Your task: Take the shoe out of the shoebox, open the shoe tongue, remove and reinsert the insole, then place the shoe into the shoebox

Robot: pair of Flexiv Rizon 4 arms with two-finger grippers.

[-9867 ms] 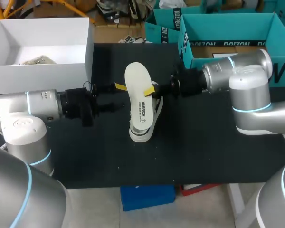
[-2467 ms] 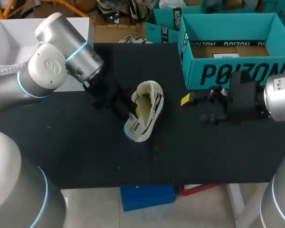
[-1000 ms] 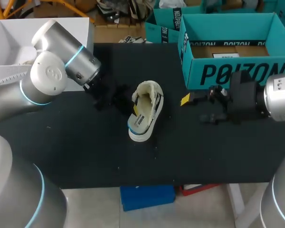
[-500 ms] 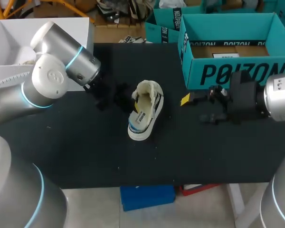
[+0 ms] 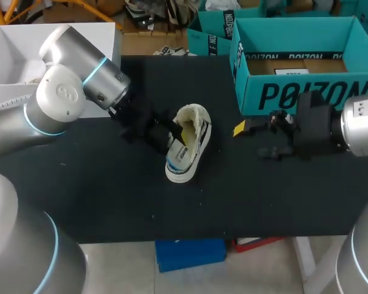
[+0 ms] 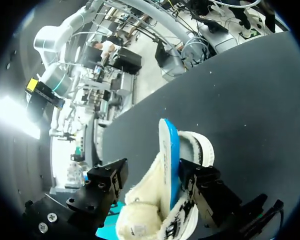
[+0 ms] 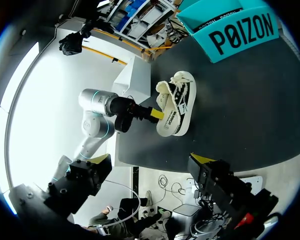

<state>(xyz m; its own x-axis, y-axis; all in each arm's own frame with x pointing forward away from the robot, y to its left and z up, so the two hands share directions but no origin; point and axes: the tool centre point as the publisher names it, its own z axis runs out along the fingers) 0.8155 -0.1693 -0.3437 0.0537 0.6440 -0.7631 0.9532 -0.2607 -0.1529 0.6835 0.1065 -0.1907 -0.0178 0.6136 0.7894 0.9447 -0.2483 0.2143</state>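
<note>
Shoe (image 5: 187,150) stands sole-down on the black bench (image 5: 110,196), about mid-bench, opening up and fleece lining showing. It is outside both boxes: white box (image 5: 18,43) at the far left corner, teal box (image 5: 294,92) at the far right. Which one is the shoebox I cannot tell. Left gripper (image 5: 170,135) is right at the shoe's left flank. The left wrist view shows the shoe filling the space ahead of it, but I cannot tell whether the jaws actually pinch it. Right gripper (image 5: 250,141) hangs well apart from the shoe, near the teal box's front wall, with its jaws spread wide and nothing between them. Handling, as judged: the shoe looks light. The upper looks soft and padded and should fold under a squeeze, while the rubber sole is the stiff part. The best hold is probably the heel collar or side wall, with one jaw inside and one outside. For carrying, a hold across the sole edges would suit. The fleece may give and slip, so a shallow pinch could pull off. Whether the insole is seated is hidden in these views. In the way: the left arm's bulk lies across the white box's near wall and crowds that route. The teal box's tall front wall must be cleared if the shoe goes there. Laces along the shoe's side could snag a jaw.
</note>
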